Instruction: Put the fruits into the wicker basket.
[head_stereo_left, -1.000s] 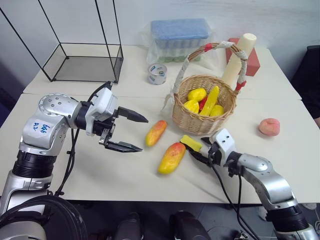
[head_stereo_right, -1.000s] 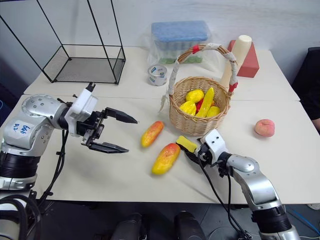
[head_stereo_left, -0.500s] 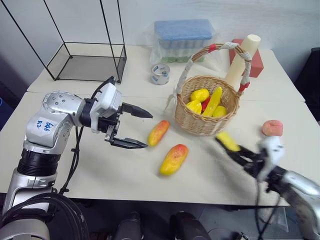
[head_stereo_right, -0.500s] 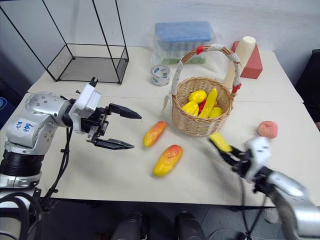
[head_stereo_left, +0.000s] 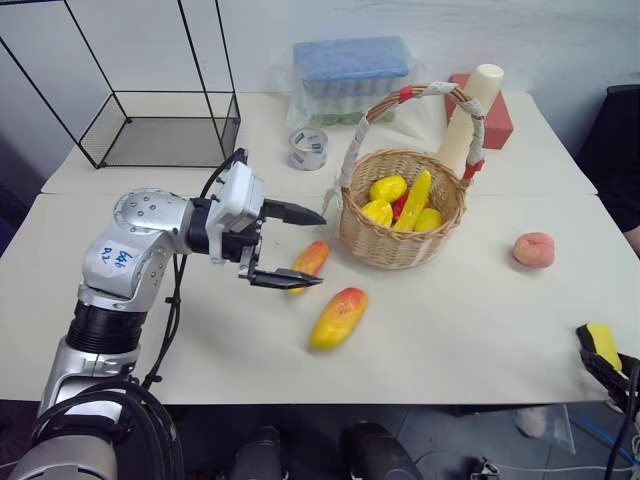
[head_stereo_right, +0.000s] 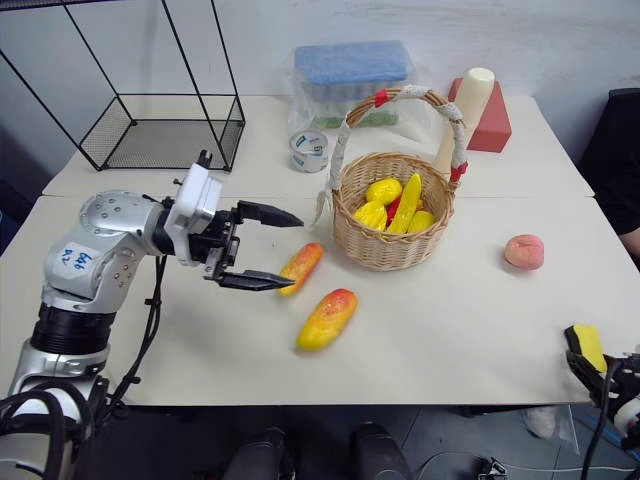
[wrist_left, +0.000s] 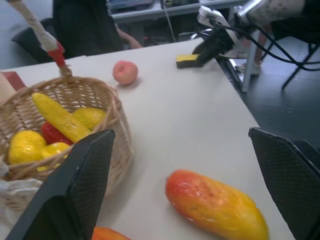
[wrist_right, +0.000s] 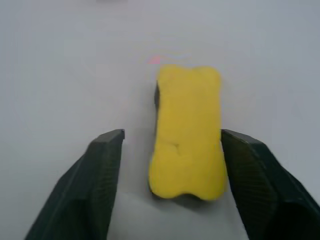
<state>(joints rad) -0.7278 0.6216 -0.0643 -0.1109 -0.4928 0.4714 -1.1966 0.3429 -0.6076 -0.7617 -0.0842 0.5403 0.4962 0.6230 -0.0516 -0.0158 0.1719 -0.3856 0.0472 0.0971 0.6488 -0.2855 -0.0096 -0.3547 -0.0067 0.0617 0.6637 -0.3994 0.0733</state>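
- The left pincer (head_stereo_left: 300, 246) stood wide open above the table (head_stereo_left: 470, 320), with nothing between its fingers, pointing toward the basket.
- The nearer mango (head_stereo_left: 309, 260) lay just past the tips of the left pincer, near the middle of the table.
- The second mango (head_stereo_left: 338, 317) lay closer to the front edge, apart from the first.
- The wicker basket (head_stereo_left: 400, 240) stood upright toward the back of the near table, holding yellow fruits (head_stereo_left: 388, 189) and a red piece.
- The peach (head_stereo_left: 533, 249) lay near the right edge, well apart from the basket.
- The right pincer (wrist_right: 170, 150) hung at the front right corner with its fingers spread; a yellow sponge (wrist_right: 187, 131) lay between them, touching one finger at most.
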